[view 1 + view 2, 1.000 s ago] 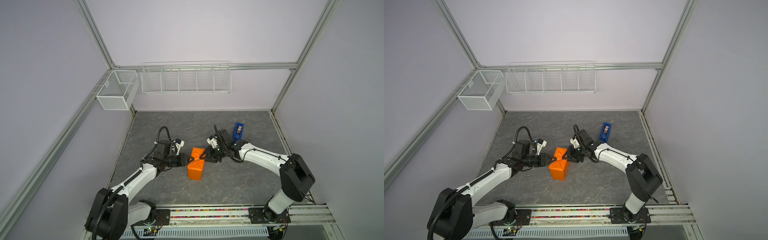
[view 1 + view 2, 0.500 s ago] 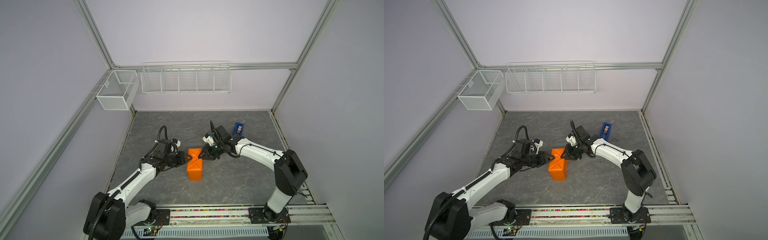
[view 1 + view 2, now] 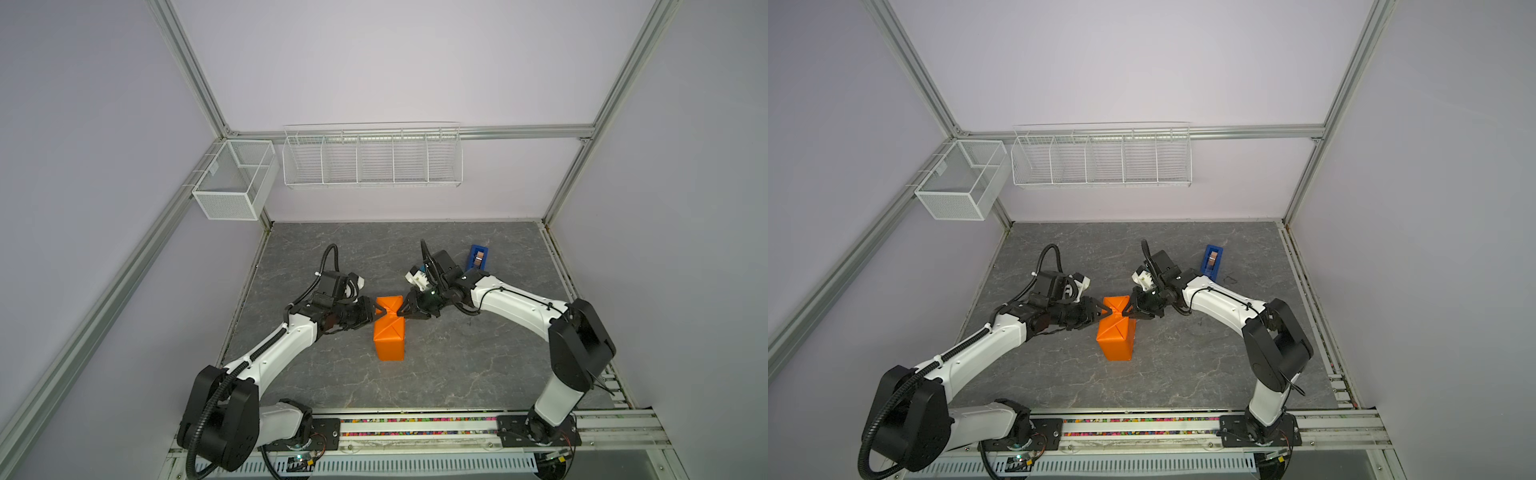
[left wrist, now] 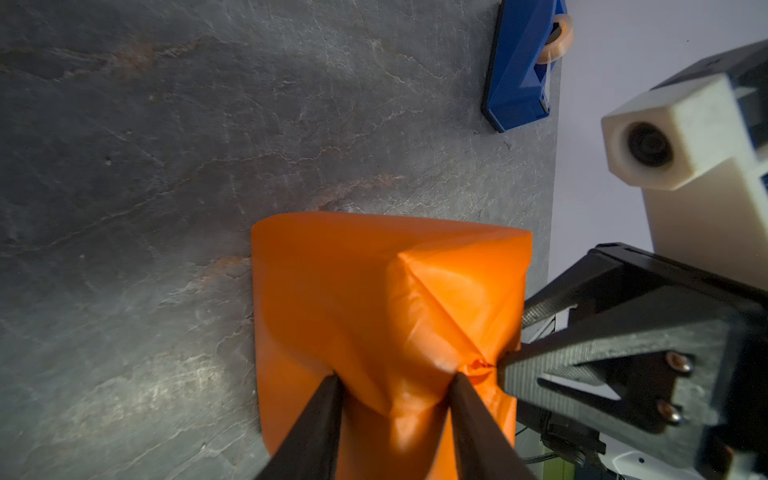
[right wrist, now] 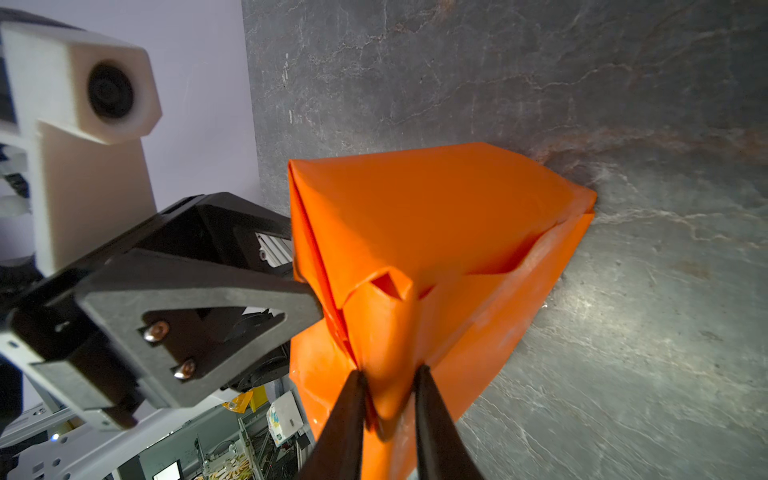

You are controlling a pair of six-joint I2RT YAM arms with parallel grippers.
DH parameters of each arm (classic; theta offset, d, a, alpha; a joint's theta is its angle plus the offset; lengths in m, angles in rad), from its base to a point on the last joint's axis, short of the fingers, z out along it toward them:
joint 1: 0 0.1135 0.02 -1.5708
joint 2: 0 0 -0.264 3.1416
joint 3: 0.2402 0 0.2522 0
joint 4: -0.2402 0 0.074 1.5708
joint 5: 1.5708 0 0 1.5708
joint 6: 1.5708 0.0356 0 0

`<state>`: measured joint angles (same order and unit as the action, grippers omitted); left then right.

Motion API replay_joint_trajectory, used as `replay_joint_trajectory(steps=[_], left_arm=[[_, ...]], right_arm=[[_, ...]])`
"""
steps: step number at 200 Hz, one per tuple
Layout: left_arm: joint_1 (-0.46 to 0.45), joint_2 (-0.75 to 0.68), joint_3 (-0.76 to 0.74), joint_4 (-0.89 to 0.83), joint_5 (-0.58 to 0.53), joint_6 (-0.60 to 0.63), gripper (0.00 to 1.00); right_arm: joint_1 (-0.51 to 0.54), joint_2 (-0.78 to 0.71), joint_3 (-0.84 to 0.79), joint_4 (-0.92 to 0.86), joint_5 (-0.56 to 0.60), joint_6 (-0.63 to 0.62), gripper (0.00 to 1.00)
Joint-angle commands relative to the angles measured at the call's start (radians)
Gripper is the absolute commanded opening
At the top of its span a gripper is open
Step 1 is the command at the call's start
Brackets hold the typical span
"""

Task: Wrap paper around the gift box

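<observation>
One tape dispenser (image 3: 478, 258) well apart from paper (image 3: 388, 336)

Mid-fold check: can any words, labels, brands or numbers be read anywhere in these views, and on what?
No text can be read anywhere.
Paper: plain, no print.
Tape dispenser: no label visible.
Basket tag: too small to read.
Packets in the background of the right wrist view: printed, but too blurred to read.
</observation>
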<state>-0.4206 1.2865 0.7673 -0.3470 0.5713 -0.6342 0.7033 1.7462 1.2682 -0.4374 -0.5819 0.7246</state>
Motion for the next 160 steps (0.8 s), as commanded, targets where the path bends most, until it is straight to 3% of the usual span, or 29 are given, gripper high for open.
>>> replay_joint_trajectory(steps=[1, 72, 88, 122, 160], left_arm=[[-0.003, 0.041, 0.03, 0.017, -0.021, 0.021, 0.38], [-0.004, 0.05, 0.0, -0.026, -0.048, 0.048, 0.13], [-0.004, 0.026, 0.005, -0.042, -0.052, 0.048, 0.14], [-0.003, -0.056, 0.006, -0.104, -0.057, 0.046, 0.3], [-0.009, -0.091, -0.042, -0.074, 0.023, 0.027, 0.36]], right_arm=[[0.006, 0.045, -0.029, -0.048, 0.05, -0.031, 0.21], [0.007, 0.042, -0.035, -0.045, 0.05, -0.03, 0.2], [0.007, 0.042, -0.035, -0.047, 0.051, -0.029, 0.2], [0.007, 0.041, -0.035, -0.051, 0.053, -0.03, 0.19], [0.006, 0.04, -0.035, -0.052, 0.055, -0.028, 0.19]])
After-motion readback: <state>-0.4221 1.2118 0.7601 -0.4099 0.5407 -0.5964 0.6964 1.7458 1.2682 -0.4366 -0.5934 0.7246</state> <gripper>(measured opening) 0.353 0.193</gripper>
